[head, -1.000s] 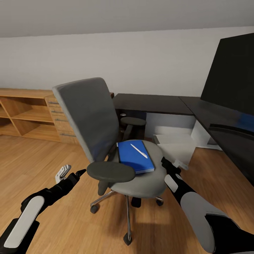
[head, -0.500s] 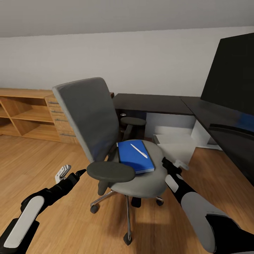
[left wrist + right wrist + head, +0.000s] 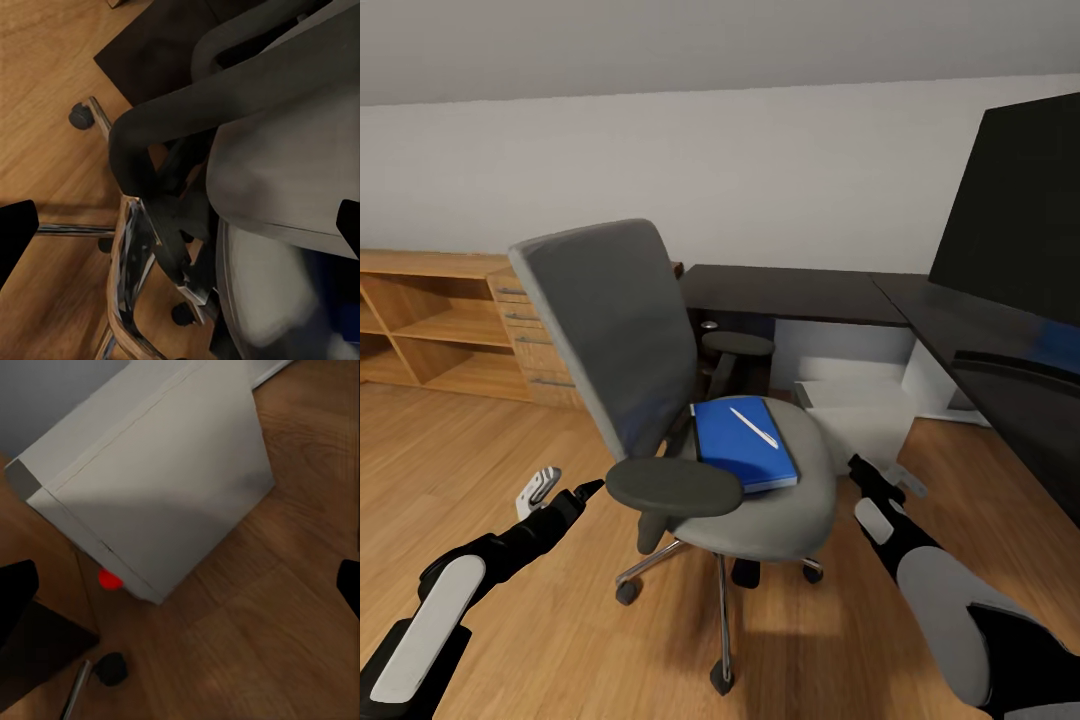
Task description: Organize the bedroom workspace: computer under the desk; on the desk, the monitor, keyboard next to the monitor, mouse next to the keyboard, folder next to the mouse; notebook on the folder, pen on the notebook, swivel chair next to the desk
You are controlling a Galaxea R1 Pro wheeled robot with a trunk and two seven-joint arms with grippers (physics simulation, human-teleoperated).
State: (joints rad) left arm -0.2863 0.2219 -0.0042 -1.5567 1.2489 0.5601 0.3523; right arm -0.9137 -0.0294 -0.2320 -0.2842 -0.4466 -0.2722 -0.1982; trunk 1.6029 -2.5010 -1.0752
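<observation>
Two grippers open, both empty: left gripper (image 3: 560, 486) at 8 o'clock of swivel chair (image 3: 660, 400), right gripper (image 3: 882, 474) at 4 o'clock of seat. Folder (image 3: 744, 444) on seat, pen (image 3: 754, 427) on top. Near armrest (image 3: 672, 487) between left gripper and folder. Computer (image 3: 161, 480) on floor under bench (image 3: 800, 294). Monitor (image 3: 1015, 215) on bench at 2 o'clock. Wooden shelving (image 3: 435, 325) at 10 o'clock.
</observation>
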